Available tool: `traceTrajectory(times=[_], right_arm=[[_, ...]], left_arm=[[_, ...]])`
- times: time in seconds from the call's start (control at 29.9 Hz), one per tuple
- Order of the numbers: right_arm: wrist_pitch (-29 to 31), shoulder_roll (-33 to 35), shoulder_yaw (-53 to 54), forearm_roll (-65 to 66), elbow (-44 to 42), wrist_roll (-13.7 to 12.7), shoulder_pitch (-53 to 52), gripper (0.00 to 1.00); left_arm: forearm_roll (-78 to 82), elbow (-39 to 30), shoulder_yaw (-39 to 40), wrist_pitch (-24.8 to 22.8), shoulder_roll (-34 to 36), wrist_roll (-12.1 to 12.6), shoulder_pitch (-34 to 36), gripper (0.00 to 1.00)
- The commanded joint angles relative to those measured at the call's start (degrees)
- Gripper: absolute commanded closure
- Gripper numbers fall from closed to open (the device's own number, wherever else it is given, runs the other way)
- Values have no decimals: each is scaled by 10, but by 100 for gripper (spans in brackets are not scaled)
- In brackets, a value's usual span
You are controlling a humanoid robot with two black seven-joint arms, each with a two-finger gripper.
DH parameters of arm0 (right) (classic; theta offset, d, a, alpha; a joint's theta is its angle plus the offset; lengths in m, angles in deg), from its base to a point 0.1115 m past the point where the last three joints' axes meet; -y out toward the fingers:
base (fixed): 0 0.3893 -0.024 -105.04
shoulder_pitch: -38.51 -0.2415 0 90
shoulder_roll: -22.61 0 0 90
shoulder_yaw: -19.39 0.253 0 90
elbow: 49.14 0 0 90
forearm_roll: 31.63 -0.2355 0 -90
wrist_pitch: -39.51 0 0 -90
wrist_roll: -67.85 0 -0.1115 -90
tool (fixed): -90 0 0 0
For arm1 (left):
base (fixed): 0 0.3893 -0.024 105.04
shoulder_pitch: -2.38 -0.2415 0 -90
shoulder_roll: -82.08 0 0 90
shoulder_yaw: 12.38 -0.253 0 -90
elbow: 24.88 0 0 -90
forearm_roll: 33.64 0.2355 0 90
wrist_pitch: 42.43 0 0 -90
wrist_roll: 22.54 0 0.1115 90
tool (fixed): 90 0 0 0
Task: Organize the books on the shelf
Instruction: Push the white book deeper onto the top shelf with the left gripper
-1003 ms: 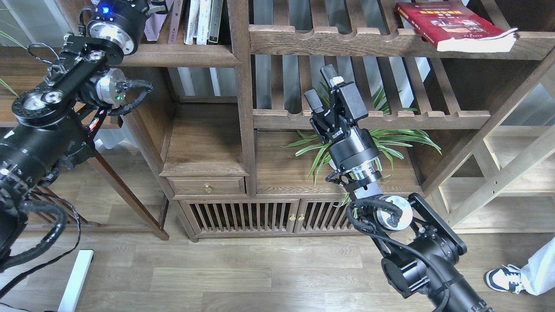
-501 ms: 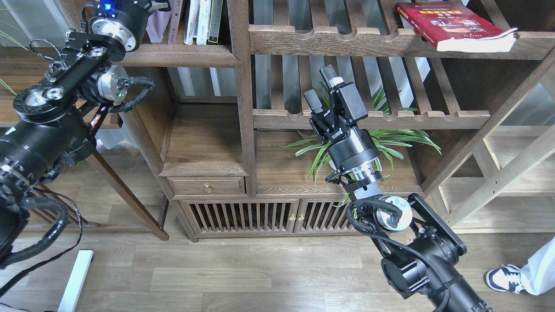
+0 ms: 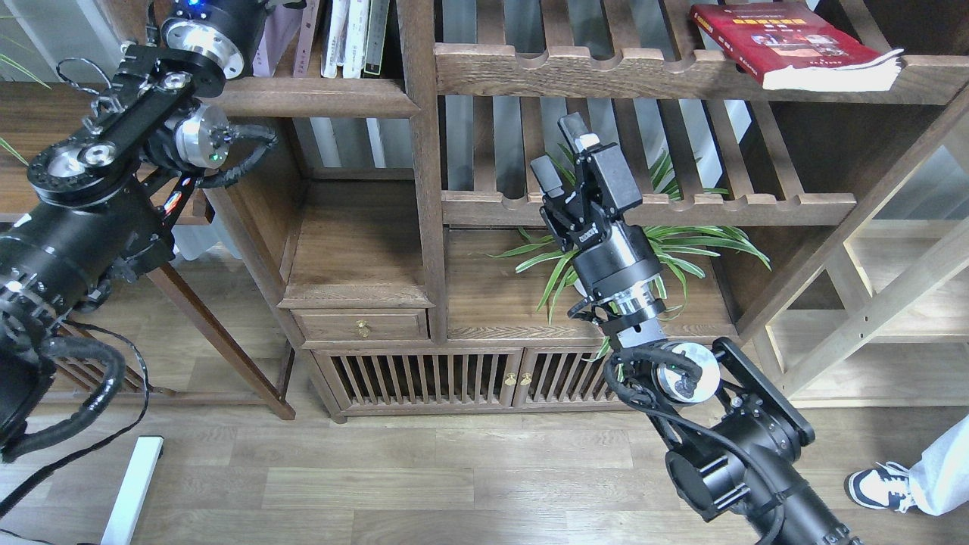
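Note:
A pale lavender book [image 3: 266, 47] stands against a maroon-brown book [image 3: 306, 38] on the solid dark shelf [image 3: 318, 97] at the top left. My left gripper [image 3: 284, 4] is at the frame's top edge, right by the pale book. Its fingers are cut off, so its grip is unclear. A red book [image 3: 787, 42] with a yellow band lies flat on the slatted upper shelf at the top right. My right gripper [image 3: 562, 155] hangs open and empty in front of the lower slatted shelf, well below and left of the red book.
Thin white-spined books [image 3: 344, 38] stand right of the maroon one. A spider plant [image 3: 681, 242] sits behind my right wrist. A drawer [image 3: 362, 325] and slatted cabinet doors [image 3: 424, 378] lie below. A person's shoe [image 3: 878, 484] is on the floor at the right.
My left arm has risen and shifted slightly right, taking its gripper further out of the top of the view. The right arm has not moved.

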Motion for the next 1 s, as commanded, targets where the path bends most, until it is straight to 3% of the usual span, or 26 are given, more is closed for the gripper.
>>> traceTrajectory(times=[0.0, 0.47, 0.7, 0.97], right_arm=[[0, 0, 0, 1, -1, 0, 2, 2], [0, 0, -5, 1, -1, -1, 4, 2], [1, 0, -6, 2, -1, -1, 5, 2], [0, 0, -18, 5, -1, -2, 5, 2]], left_arm=[[-3, -1, 0, 0, -5, 0, 7, 64], [-20, -7, 7, -1, -5, -1, 48, 61], [-44, -7, 9, -2, -1, -14, 65, 61], [-62, -4, 26, -36, 10, -21, 91, 61]])
